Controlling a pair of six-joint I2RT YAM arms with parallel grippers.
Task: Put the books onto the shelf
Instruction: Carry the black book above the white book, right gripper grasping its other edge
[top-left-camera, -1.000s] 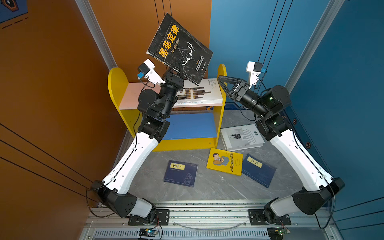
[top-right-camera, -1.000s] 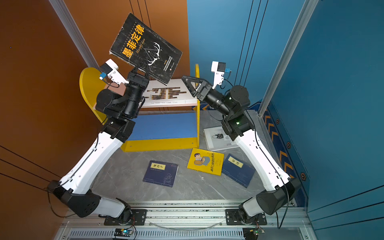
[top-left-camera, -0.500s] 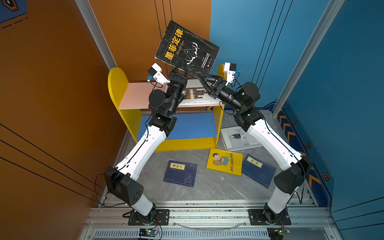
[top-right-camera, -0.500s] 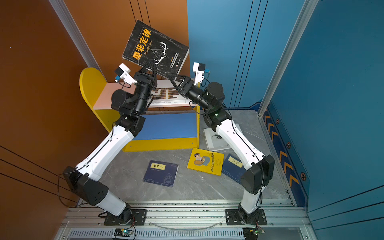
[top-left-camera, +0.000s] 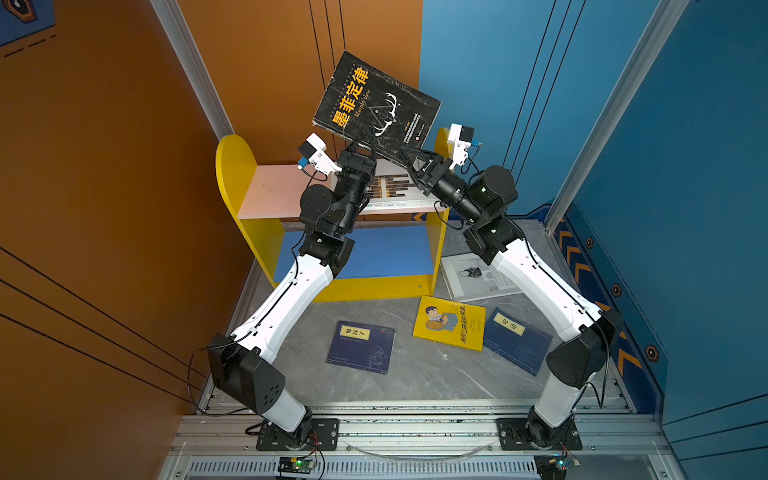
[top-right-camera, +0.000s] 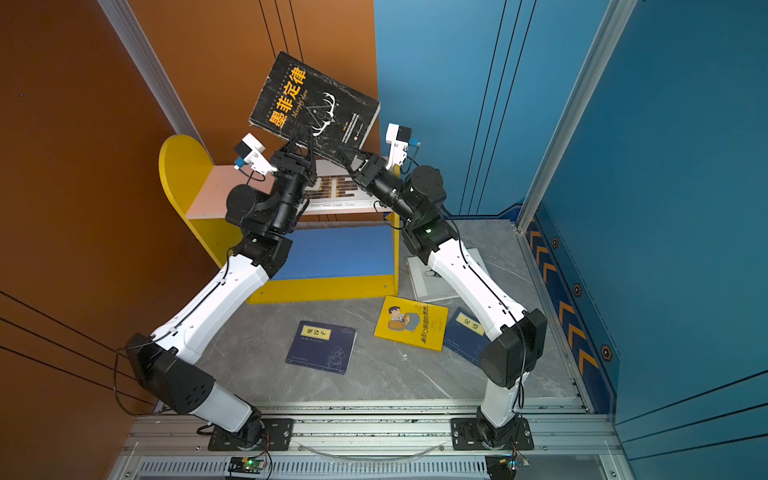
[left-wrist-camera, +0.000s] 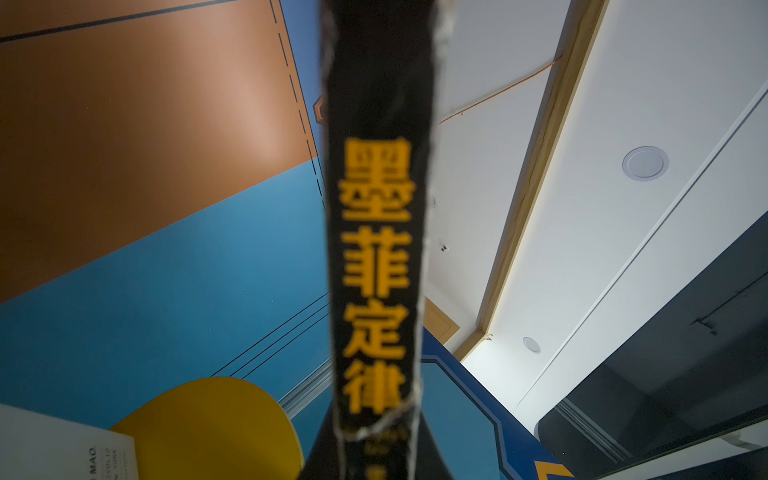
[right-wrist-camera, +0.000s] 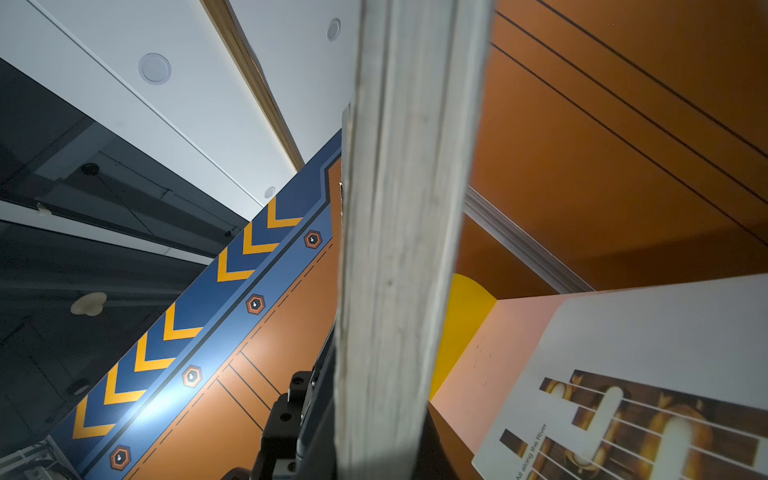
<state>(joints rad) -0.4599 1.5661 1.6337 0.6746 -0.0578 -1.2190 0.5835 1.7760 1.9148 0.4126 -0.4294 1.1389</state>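
Note:
The black book with orange characters (top-left-camera: 374, 104) (top-right-camera: 316, 104) hangs tilted in the air above the shelf (top-left-camera: 232, 166). My left gripper (top-left-camera: 360, 143) (left-wrist-camera: 376, 451) is shut on its lower edge at the spine (left-wrist-camera: 376, 249). From the other side my right gripper (top-left-camera: 405, 154) (right-wrist-camera: 374, 415) is closing on the page edge (right-wrist-camera: 399, 249) at the book's right end. A white book with brown blocks (top-left-camera: 390, 189) (right-wrist-camera: 623, 395) lies flat on the pink upper board (top-left-camera: 270, 187). The blue lower board (top-left-camera: 386, 253) holds nothing that I can see.
On the grey floor in front of the shelf lie a navy book (top-left-camera: 361, 347), a yellow book with a cartoon man (top-left-camera: 451, 322) and another navy book (top-left-camera: 517, 338). A white/grey book (top-left-camera: 469, 276) lies partly under my right arm. Orange and blue walls stand close behind.
My right gripper has swung left to the raised black book and is closing on its page edge. The left arm has carried the book to the right, still gripping it.

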